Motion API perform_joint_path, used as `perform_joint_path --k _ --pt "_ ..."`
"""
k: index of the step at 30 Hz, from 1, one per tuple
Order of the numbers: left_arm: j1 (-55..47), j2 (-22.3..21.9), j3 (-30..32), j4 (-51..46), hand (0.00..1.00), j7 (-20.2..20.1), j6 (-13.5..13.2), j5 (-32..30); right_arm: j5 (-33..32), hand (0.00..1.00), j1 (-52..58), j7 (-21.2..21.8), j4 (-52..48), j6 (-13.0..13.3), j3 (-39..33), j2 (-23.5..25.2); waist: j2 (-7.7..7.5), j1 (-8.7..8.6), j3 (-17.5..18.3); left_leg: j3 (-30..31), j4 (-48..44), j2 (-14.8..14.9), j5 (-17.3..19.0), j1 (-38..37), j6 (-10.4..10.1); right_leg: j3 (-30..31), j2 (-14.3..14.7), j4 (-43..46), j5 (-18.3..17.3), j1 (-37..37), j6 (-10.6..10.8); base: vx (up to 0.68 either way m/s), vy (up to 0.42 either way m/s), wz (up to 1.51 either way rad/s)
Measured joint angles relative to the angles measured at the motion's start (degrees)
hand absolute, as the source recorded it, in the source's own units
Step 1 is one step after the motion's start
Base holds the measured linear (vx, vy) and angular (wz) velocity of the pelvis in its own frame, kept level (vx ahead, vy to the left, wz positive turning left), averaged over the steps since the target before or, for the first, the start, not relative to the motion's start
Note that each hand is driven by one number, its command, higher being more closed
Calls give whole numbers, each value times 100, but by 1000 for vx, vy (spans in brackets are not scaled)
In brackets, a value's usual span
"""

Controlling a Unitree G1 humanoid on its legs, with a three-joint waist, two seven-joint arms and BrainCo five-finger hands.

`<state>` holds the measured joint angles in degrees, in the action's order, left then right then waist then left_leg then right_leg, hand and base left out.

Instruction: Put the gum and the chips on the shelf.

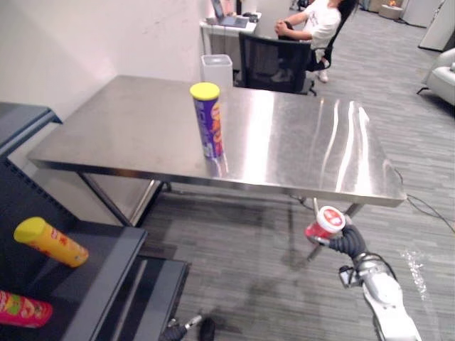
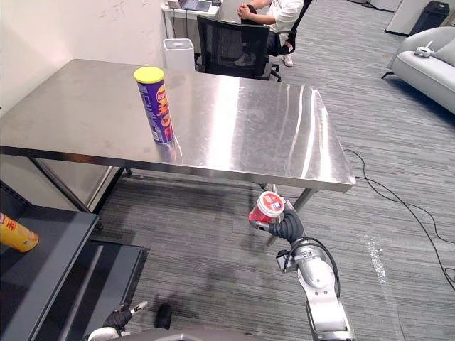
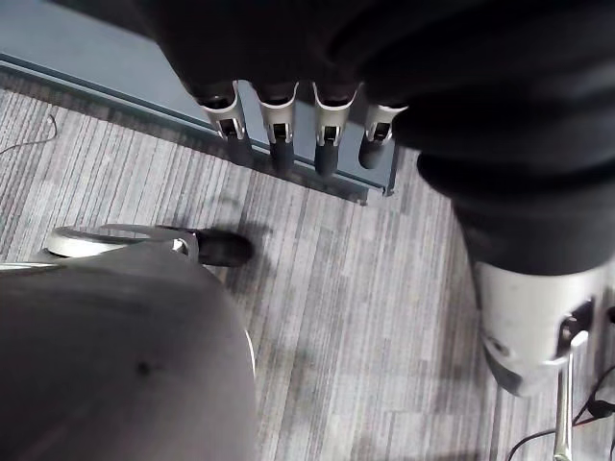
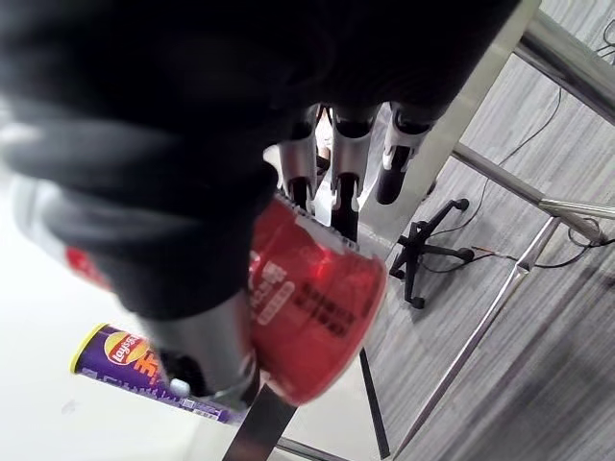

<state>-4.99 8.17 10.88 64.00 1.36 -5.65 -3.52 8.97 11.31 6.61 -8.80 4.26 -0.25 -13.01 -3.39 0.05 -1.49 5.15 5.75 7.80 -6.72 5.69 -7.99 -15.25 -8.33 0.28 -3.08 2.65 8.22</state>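
Observation:
A red gum tub (image 1: 325, 222) with a white lid is held in my right hand (image 1: 347, 241), whose fingers and thumb curl round it. It hangs tilted just below and in front of the steel table's (image 1: 298, 142) front edge, near the right leg. The right wrist view shows the tub (image 4: 312, 312) close up. A purple chips can (image 1: 208, 121) with a yellow lid stands upright near the table's front edge, left of centre. The dark shelf (image 1: 92, 263) is at the lower left. My left hand (image 3: 276, 144) hangs low over the carpet beside the shelf's base, fingers straight and holding nothing.
On the shelf stand a yellow can (image 1: 51, 241) and a red can (image 1: 21, 309). Behind the table stand a white bin (image 1: 217, 69) and a black office chair (image 1: 274, 64); a person (image 1: 313, 25) sits at a desk farther back. A grey sofa (image 2: 434, 60) is at the far right.

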Motion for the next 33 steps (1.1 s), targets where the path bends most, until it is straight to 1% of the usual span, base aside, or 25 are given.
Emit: perform_joint_path --k 9,13,18,23,25,26,27,28,29,30,31,32,33 --pt "-9 11 -36 -2 0 2 4 0 4 100 2 -18 -6 -18 -173 23 4 0 -4 1 2 0 15 -34 -2 -14 0 4 -15 58 -7 -2 -3 2" --pt "-93 25 -43 -12 0 3 5 0 2 100 20 -17 -74 -19 -170 58 13 -5 -10 12 5 4 54 -104 -42 -26 -13 150 -142 57 -16 1 -4 1" --pt "-197 28 -53 -13 0 10 10 2 -1 100 41 -17 -159 -19 -171 58 45 7 -48 161 -20 -13 22 -110 -12 -159 -41 371 -264 73 -8 22 -21 14" --pt "-206 46 -47 -31 0 55 10 18 -16 100 51 -18 -225 -19 -170 57 -23 166 -202 495 -24 -18 -28 -101 -54 -435 -62 795 -576 60 -50 8 -50 34" --pt "-207 70 -43 -45 0 79 10 42 -34 100 27 -23 -287 -17 -165 57 -86 218 -332 694 -25 -18 -60 -83 -98 -629 -82 1039 -771 55 -85 -26 -75 51" --pt "-206 87 -44 -83 0 100 9 73 -46 100 3 -43 -349 -17 -164 56 -130 250 -452 848 -26 -22 -74 -51 -105 -754 -105 1256 -938 29 -121 -52 -99 60" --pt "-205 98 -44 -115 0 124 9 93 -50 100 2 -74 -411 -10 -160 55 -121 275 -530 976 -46 -27 -92 49 -115 -871 -121 1443 -1082 -53 -159 -65 -115 72" --pt "-143 111 -43 -158 0 193 8 109 -53 100 -40 -149 -456 6 -164 41 -232 321 -636 1039 -291 -66 -64 245 -77 -999 -178 1741 -1252 -180 -209 -84 -99 54" --pt "-102 115 -41 -220 0 261 10 115 -53 100 -111 -168 -455 6 -157 10 -243 408 -763 853 -523 -83 50 446 191 -1023 -235 2018 -1392 -353 -272 -80 -69 35" --pt "-99 119 -39 -251 0 279 9 115 -53 100 -155 -178 -455 5 -156 3 -313 457 -797 615 -615 -77 117 535 546 -1027 -284 2129 -1435 -419 -298 -85 -78 24" --pt "-111 150 -41 -252 0 306 10 120 -52 100 -210 -202 -456 3 -146 -25 -321 481 -844 -83 -634 39 371 636 1241 -1085 -329 2178 -1440 -492 -307 -55 -94 28" --pt "-119 156 -40 -251 0 309 10 140 -53 100 -232 -222 -461 4 -143 -61 -326 457 -840 -482 -572 142 636 647 1304 -1142 -347 2138 -1411 -507 -328 -28 -76 47" --pt "-37 190 -52 -250 0 296 3 292 -54 100 -302 -249 -473 15 -193 -158 -477 411 -889 -1111 -1335 271 790 949 1123 -1279 -545 2178 -1377 -593 -357 12 -40 40"
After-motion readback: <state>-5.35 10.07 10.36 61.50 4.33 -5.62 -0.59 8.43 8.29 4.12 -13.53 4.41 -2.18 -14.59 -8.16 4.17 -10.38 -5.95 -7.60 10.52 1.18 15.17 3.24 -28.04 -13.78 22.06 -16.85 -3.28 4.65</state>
